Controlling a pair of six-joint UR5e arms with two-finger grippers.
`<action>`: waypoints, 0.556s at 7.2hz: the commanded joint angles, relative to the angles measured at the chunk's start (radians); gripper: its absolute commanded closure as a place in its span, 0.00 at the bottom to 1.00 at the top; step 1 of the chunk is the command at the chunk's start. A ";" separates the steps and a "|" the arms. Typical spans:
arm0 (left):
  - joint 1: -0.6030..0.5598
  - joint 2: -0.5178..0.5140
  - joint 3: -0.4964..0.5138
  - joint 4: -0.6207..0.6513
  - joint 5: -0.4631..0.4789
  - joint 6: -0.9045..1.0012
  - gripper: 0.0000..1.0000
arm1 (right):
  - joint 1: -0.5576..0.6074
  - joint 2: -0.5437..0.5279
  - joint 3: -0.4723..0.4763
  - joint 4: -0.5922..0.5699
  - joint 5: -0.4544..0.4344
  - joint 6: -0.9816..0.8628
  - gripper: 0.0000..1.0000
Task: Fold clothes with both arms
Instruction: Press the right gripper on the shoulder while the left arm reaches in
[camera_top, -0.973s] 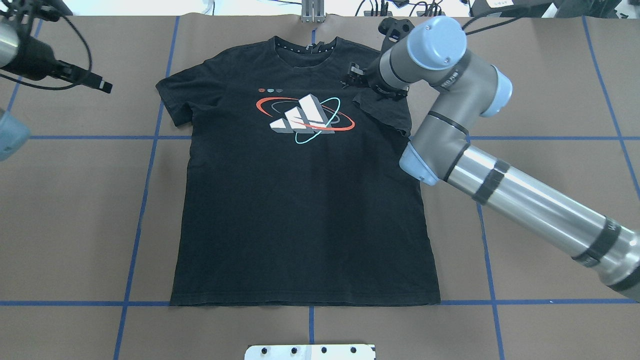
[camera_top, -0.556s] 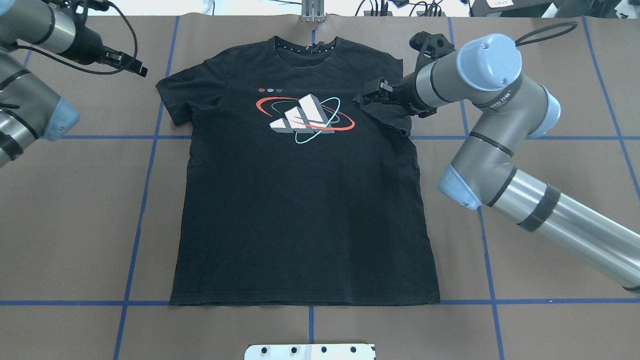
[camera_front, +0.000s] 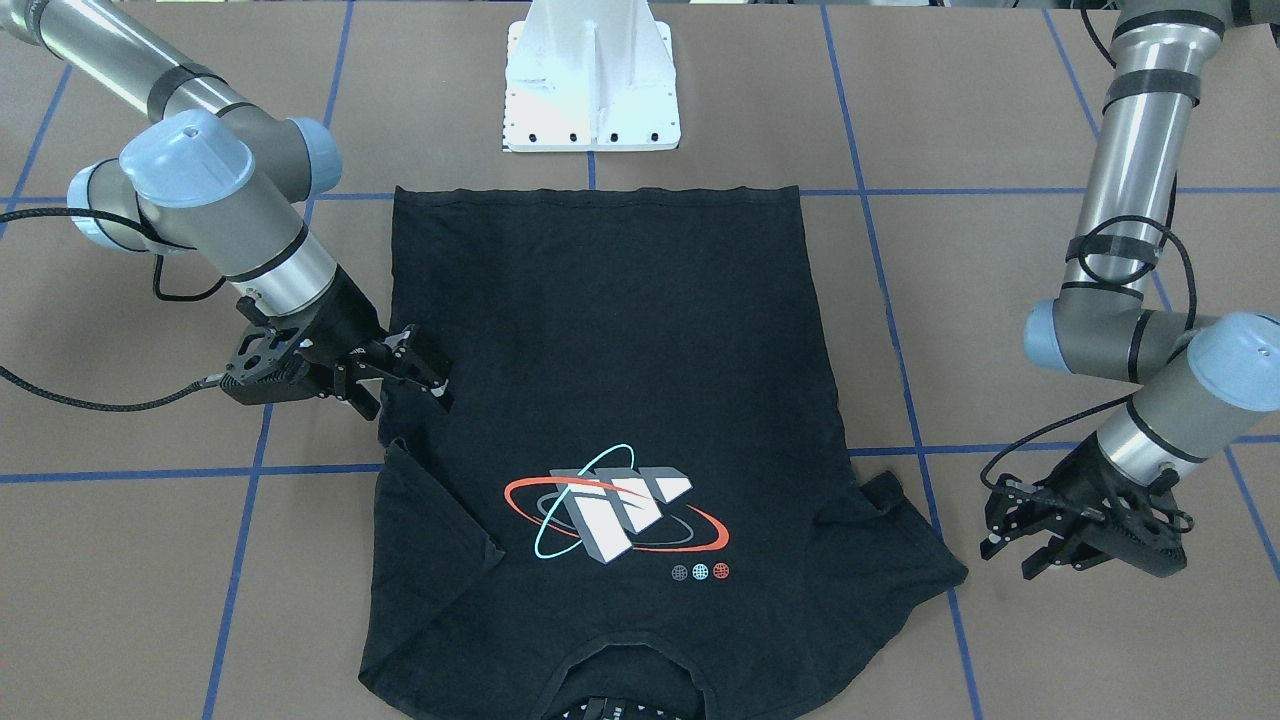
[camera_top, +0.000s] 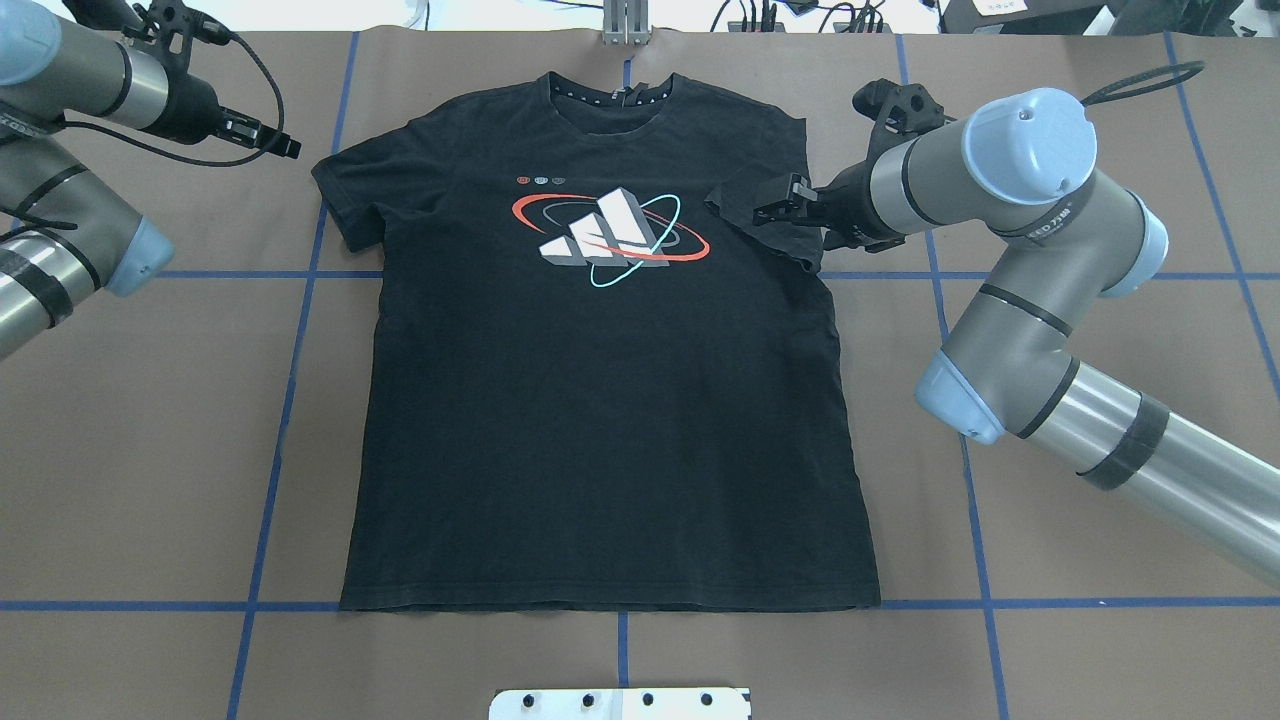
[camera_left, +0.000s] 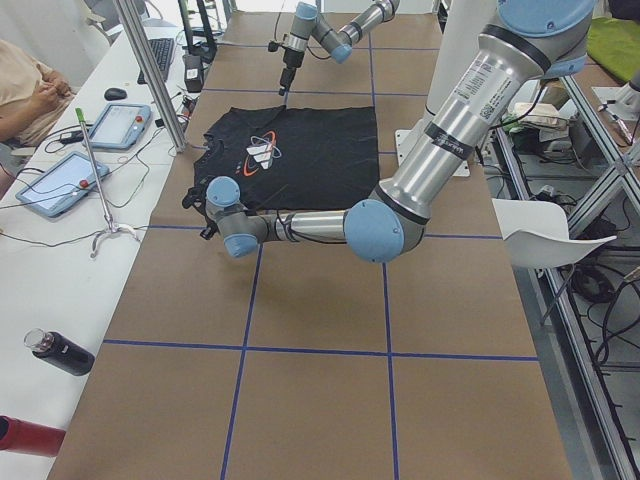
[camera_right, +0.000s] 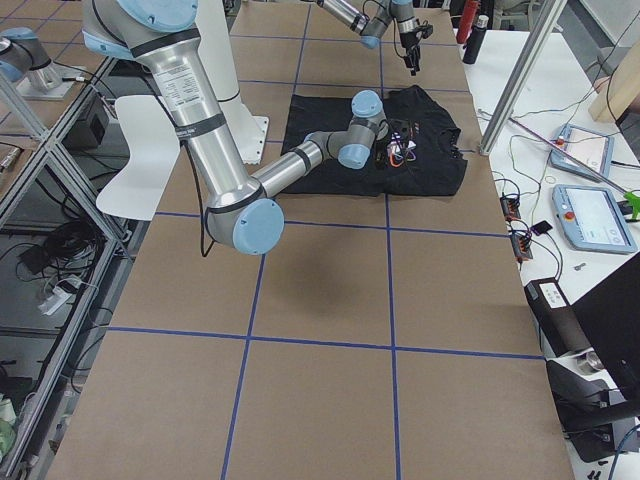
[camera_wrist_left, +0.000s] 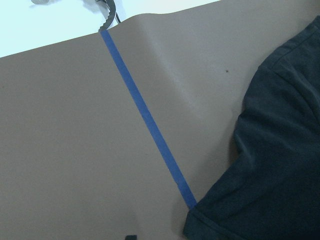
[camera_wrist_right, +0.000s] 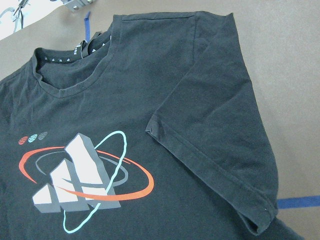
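Both pairs of jaws stand spread, pinching nothing.

Front-facing view: the right gripper (camera_front: 405, 395) hangs at the side edge of the black T-shirt (camera_front: 620, 330). The folded sleeve (camera_front: 430, 510) lies just past its fingertips, doubled in toward the logo (camera_front: 615, 510). The left gripper (camera_front: 1008, 555) sits beside the flat sleeve (camera_front: 900, 545), with a strip of bare table (camera_front: 1000, 640) between them.

Overhead view: the T-shirt (camera_top: 600, 420) lies flat between the two grippers, logo (camera_top: 610, 238) up. Its long axis runs straight away from the robot, collar (camera_top: 612, 95) at the far end and hem nearest the base. The right gripper (camera_top: 775, 203) is over the folded sleeve (camera_top: 765, 235); the left gripper (camera_top: 288, 147) points at the flat sleeve (camera_top: 350, 190).

Left wrist view: the flat sleeve (camera_wrist_left: 280, 150) lies ahead to the right, and a blue tape line (camera_wrist_left: 145, 115) runs to its hem.

Right wrist view: the folded sleeve (camera_wrist_right: 215, 115) lies ahead, with the collar (camera_wrist_right: 70, 70) and logo (camera_wrist_right: 80, 175) to its left.
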 joint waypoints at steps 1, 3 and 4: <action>0.017 -0.018 0.071 -0.079 0.014 -0.046 0.49 | -0.007 -0.005 0.000 0.000 -0.004 0.000 0.00; 0.033 -0.048 0.115 -0.113 0.017 -0.073 0.52 | -0.009 -0.006 0.000 0.000 -0.002 -0.002 0.00; 0.043 -0.088 0.156 -0.119 0.041 -0.074 0.54 | -0.009 -0.005 0.000 0.000 -0.002 -0.002 0.00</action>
